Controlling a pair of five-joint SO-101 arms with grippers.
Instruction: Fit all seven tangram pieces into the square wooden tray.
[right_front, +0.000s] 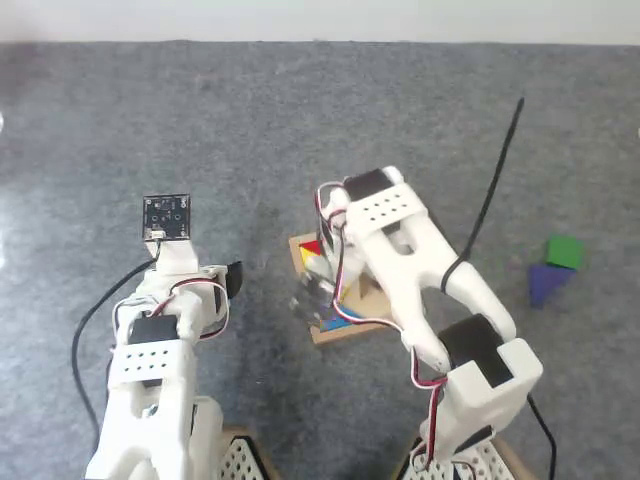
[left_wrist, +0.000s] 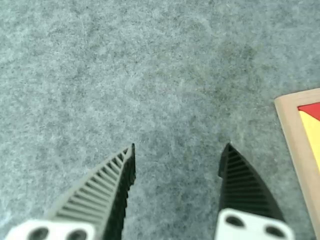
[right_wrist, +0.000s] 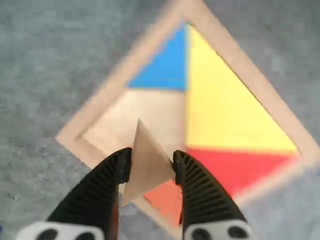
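The square wooden tray (right_wrist: 225, 45) lies on the grey carpet under my right arm, with a blue triangle (right_wrist: 162, 70), a large yellow triangle (right_wrist: 225, 110), a red piece (right_wrist: 235, 167) and an orange piece (right_wrist: 162, 197) in it. My right gripper (right_wrist: 151, 157) hovers over the tray's bare wooden part, shut on a pale wooden triangle (right_wrist: 147, 165) held on edge. In the high view the tray (right_front: 335, 337) is mostly hidden by that arm. My left gripper (left_wrist: 180, 150) is open over bare carpet, left of the tray corner (left_wrist: 292, 135).
A green piece (right_front: 565, 250) and a dark blue piece (right_front: 545, 283) lie together on the carpet far right of the tray. A black cable (right_front: 495, 180) runs across the carpet behind the right arm.
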